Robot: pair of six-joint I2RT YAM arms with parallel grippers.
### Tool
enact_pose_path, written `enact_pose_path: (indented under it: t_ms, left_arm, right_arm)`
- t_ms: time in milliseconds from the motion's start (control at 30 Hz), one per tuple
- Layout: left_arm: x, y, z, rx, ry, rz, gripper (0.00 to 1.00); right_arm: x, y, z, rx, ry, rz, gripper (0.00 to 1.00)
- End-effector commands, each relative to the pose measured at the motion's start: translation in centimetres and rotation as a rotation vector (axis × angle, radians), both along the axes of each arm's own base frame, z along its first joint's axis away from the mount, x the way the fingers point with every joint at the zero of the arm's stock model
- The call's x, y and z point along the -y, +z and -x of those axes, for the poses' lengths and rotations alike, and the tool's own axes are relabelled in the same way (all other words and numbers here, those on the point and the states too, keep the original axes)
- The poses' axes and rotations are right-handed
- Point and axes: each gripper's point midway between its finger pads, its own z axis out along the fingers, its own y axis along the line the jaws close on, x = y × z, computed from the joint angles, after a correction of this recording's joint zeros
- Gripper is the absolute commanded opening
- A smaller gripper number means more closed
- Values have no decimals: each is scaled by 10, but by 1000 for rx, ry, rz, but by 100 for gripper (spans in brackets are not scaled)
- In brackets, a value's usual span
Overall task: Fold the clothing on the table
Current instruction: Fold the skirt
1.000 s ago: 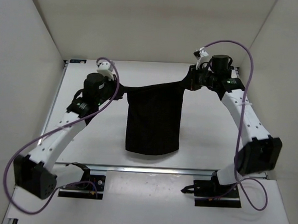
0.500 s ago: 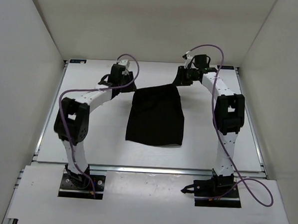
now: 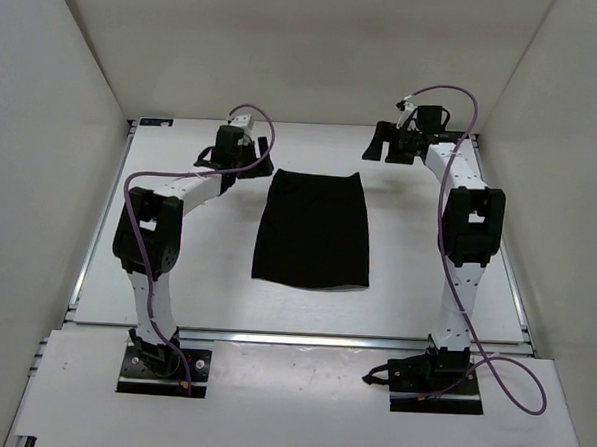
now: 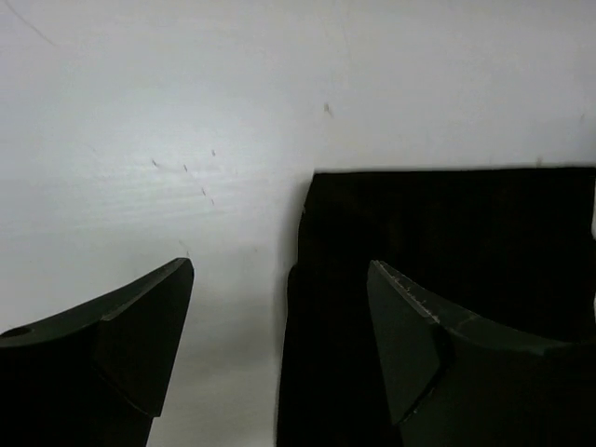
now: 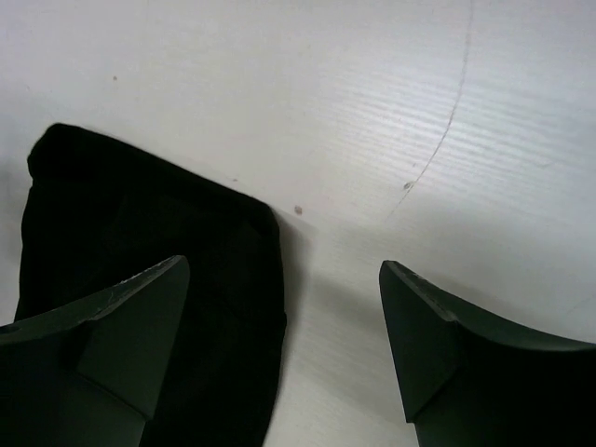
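On the table [image 3: 215,289] the clothing [image 3: 313,229] runs near-to-far; left fingers [image 4: 130,326], right fingers [image 5: 112,335] gape empty.

Bright even light, soft shadows on table [image 3: 215,279], wrist views blurred

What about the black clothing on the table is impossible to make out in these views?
- Top view: the clothing is uniform matte black, so layers, seams and garment type are unreadable.
- Left wrist view: only two corners show; the frame edges and a left gripper finger hide the rest.
- Right wrist view: likewise two corners, the rest partly behind a right gripper finger.
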Motion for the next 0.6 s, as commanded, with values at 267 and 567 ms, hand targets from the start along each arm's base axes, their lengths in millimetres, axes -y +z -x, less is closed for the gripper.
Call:
enact_pose_path:
  t_ms: [267, 567]
  left_arm:
    - [41, -10, 10, 63, -165, 63, 82]
    - [44, -31, -7, 9, -151, 88, 76]
  right_arm:
    - [-60, -18, 15, 5, 100, 15, 78]
    - [-43, -48, 5, -57, 23, 97, 70]
